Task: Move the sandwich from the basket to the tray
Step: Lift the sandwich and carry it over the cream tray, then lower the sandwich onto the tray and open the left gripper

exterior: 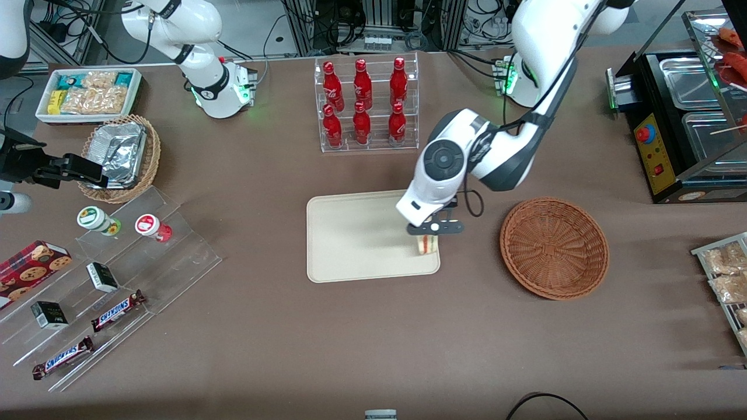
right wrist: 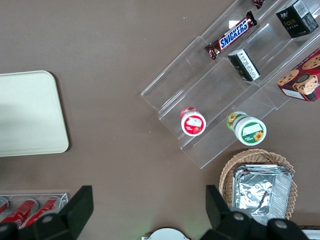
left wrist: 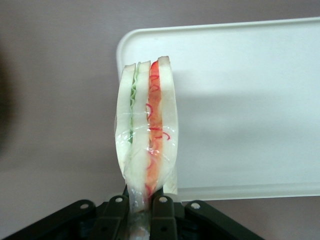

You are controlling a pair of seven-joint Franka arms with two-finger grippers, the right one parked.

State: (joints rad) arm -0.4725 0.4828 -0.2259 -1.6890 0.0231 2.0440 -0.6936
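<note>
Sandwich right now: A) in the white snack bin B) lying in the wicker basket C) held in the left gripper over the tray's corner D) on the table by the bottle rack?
C: the gripper is shut on the sandwich, which hangs over the corner of the tray nearest the basket; nothing lies in the basket.

Even overhead light, front view bright and sharp. Arm casts soft shadow on tray (exterior: 350,245); basket (exterior: 554,248) shades table (exterior: 373,350) beside it. Glare on foil container (exterior: 119,153) and acrylic steps (exterior: 175,256). Left wrist view: sandwich (left wrist: 147,130) wrap glints, gripper (left wrist: 145,220) soft-focus, tray washed out.
</note>
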